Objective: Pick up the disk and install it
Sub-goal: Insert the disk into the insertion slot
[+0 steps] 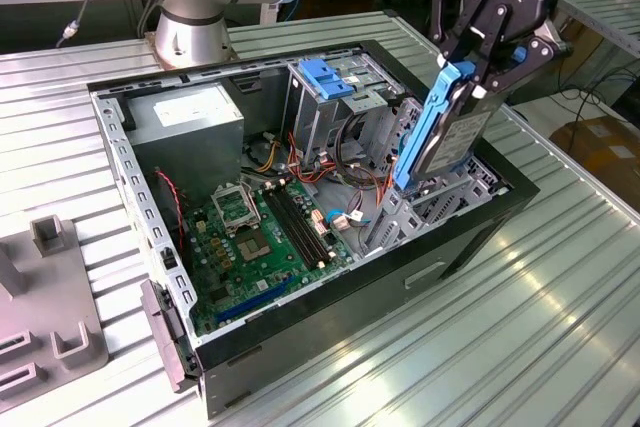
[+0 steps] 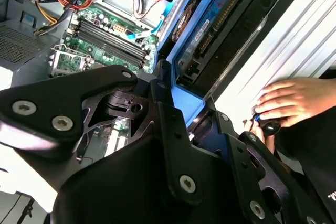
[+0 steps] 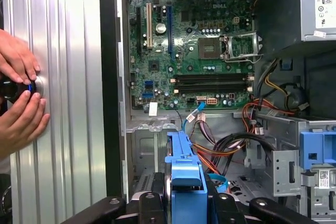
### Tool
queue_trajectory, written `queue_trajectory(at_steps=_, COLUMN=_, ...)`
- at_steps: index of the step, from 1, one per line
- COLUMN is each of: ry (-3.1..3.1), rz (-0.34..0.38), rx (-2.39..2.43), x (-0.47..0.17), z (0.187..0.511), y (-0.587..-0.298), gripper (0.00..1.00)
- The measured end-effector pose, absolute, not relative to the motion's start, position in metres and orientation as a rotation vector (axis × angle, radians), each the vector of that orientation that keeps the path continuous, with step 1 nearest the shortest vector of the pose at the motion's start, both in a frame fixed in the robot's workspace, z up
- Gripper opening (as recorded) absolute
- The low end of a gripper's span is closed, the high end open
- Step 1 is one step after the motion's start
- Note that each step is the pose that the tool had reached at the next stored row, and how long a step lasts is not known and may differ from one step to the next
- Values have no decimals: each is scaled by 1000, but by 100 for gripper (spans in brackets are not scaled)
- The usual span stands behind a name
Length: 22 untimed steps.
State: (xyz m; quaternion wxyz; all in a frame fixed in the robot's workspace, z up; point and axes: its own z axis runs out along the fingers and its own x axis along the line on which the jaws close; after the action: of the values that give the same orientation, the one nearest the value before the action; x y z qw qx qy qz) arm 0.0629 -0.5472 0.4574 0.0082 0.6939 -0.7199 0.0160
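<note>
The disk [image 1: 442,132] is a black and silver drive with blue side rails. It hangs upright and slightly tilted over the open computer case [image 1: 470,242], at the exterior view's right. Its lower end reaches down among the metal brackets inside the case's right end. My gripper [image 1: 482,72] is shut on the disk's upper end. The second wrist view shows the disk's blue circuit side [image 2: 212,27] beyond the gripper [image 2: 189,111]. In the first wrist view the disk's blue rail [image 3: 185,163] rises edge-on from the gripper [image 3: 186,200].
Inside the case lie a green motherboard [image 1: 260,237], a grey power-supply box [image 1: 190,117], and a drive cage with a blue latch [image 1: 325,77] amid loose cables. A person's hands [image 3: 18,93] rest on the ribbed table beside the case. A grey fixture [image 1: 45,317] sits at the exterior view's left.
</note>
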Motion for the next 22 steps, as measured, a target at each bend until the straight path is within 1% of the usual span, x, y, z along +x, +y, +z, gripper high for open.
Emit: queue_trajectory(at_steps=22, ry=-2244, rz=50, rx=2175, x=64, z=451, y=-553, gripper=37)
